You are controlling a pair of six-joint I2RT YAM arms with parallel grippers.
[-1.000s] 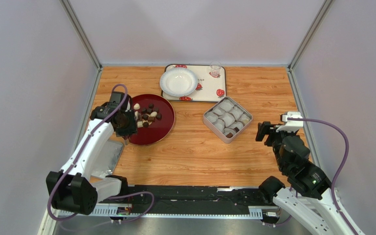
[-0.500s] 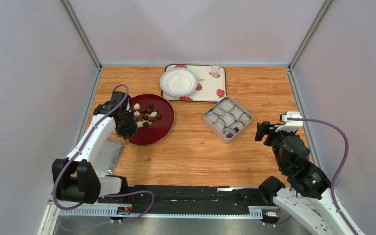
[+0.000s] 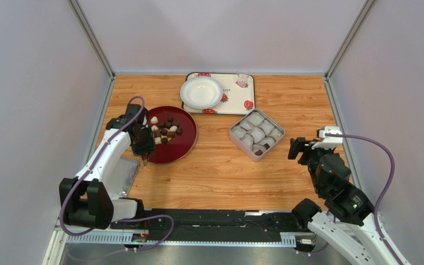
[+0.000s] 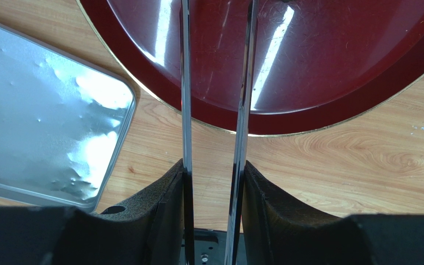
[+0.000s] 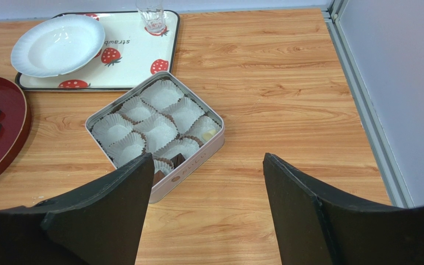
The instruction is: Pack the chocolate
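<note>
**A:** Wood-grain tabletop (image 3: 220, 171), pale lilac-grey walls on three sides, metal posts in the far corners. Where's the stock?

**B:** Tiny dark-brown and cream-white chocolate pieces (image 3: 165, 130), heaped on the far-left part of the round dark-red lacquer plate (image 3: 178, 149). The heap is about as wide as it is deep, so no clear long axis. Single pieces are too small to tell which way each points. Three more sit in the square silver tin (image 5: 195, 164) lined with white paper cups: two dark at its near corner, one cream at its right corner.

**A:** Hands?

**B:** Left gripper (image 4: 213, 165) is clamped on thin metal tweezers (image 4: 185, 83). The blades stand apart and reach over the plate's near rim, tips beyond the wrist view. Right gripper (image 5: 207, 160) gapes wide with nothing in it, hovering near the tin on its right side.

**A:** Change over the last second?

**B:** Left gripper has come down slightly, and that arm's lower links have shifted a little. Right arm unmoved. Heap unaltered.

**A:** Other items?

**B:** Flat silvery tin lid (image 4: 43, 105) on the table just left of the plate. White ridged bowl (image 3: 201, 91) and small clear glass (image 3: 243, 79) on a rectangular strawberry-print tray (image 3: 235, 96) at the far edge.
</note>
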